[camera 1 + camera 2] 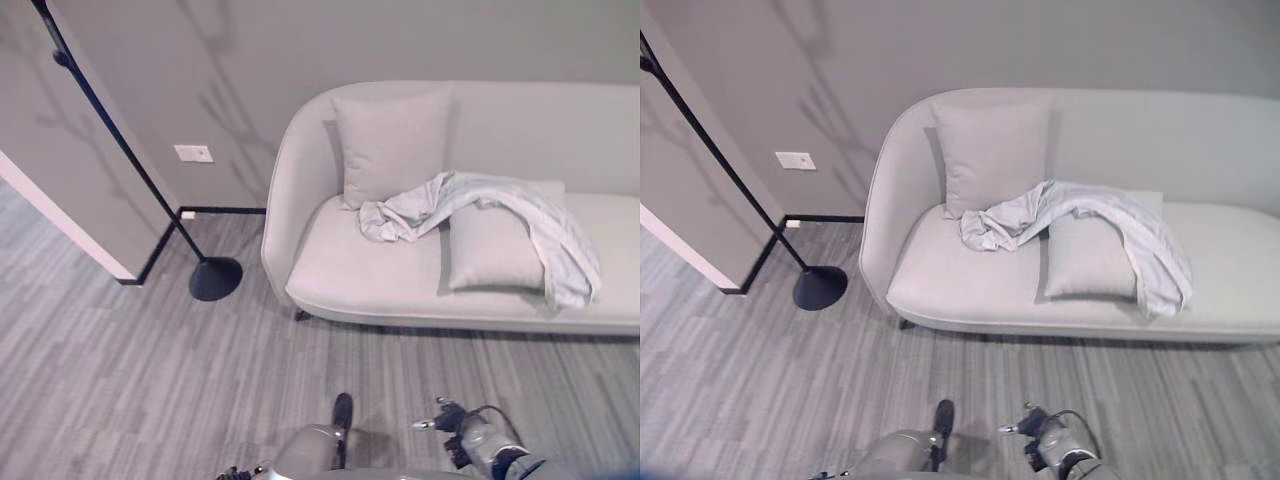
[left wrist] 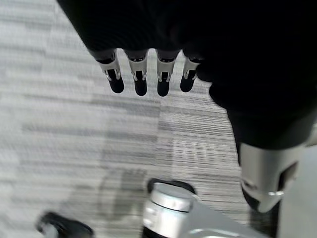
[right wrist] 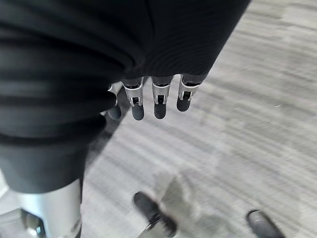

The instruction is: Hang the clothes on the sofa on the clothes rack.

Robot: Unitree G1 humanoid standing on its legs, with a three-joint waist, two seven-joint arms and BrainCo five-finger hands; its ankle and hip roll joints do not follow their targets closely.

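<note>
A pale grey garment (image 1: 478, 197) lies crumpled on the light sofa (image 1: 360, 275), draped over a flat cushion (image 1: 490, 250) and hanging toward the seat's front edge. The clothes rack is a thin black pole (image 1: 120, 145) leaning up from a round black base (image 1: 215, 278) on the floor left of the sofa. My right hand (image 1: 462, 428) hangs low in front of the sofa, far from the garment, its fingers (image 3: 158, 101) straight and empty over the floor. My left hand (image 2: 140, 79) also hangs over the floor with straight fingers, holding nothing.
An upright cushion (image 1: 392, 145) leans on the sofa back. A wall corner (image 1: 70, 215) juts out left of the rack, with a white socket plate (image 1: 193, 153) on the wall behind. Grey plank floor (image 1: 120, 380) stretches before the sofa.
</note>
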